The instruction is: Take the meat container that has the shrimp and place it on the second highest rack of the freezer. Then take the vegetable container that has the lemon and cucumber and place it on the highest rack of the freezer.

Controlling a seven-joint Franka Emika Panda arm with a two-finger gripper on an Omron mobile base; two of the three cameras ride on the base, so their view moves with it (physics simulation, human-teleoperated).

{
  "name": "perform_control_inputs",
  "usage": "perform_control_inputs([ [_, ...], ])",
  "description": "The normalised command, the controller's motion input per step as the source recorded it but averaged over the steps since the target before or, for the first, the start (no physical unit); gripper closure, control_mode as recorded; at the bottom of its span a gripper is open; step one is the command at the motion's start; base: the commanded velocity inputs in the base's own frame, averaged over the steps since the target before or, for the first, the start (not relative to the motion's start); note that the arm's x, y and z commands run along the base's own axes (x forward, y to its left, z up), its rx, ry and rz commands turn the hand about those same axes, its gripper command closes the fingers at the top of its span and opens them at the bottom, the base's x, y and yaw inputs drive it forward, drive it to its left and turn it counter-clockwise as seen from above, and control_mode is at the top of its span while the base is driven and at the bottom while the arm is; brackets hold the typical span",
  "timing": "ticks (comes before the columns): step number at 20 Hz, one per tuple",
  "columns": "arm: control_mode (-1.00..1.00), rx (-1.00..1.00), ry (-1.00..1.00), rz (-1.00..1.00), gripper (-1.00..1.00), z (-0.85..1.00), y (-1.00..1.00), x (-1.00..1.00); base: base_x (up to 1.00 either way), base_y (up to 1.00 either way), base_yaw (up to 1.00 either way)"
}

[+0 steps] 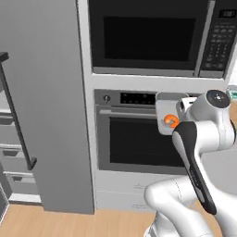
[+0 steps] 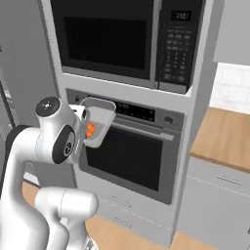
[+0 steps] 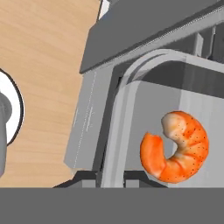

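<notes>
Claw [image 3: 114, 177] pinching the rim of the meat container [image 1: 165, 107], held tilted before the black oven [image 1: 134, 139] at centre right of frame, shrimp [image 3: 175, 146] inside, freezer [image 1: 41, 106] at left.

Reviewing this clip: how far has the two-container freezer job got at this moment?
Done: the meat container with the shrimp is picked up. In hand: the gripper is shut on the container's rim, carrying it in front of the black oven. The freezer stands open to the left. Left: setting this container on the second highest rack, then the whole lemon and cucumber container step.
</notes>
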Motion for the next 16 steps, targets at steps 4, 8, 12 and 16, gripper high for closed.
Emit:
perform_control_inputs([
  [4,1.0,0.0,0.0,0.0,1.0,0.0,0.0,0.0,0.03,1.0,0.26],
  [8,1.0,0.0,0.0,0.0,1.0,0.0,0.0,0.0,0.1,1.0,0.08],
  [12,1.0,0.0,0.0,0.0,1.0,0.0,0.0,0.0,0.38,1.0,-0.03],
  [16,1.0,0.0,0.0,0.0,1.0,0.0,0.0,0.0,0.25,1.0,-0.12],
])
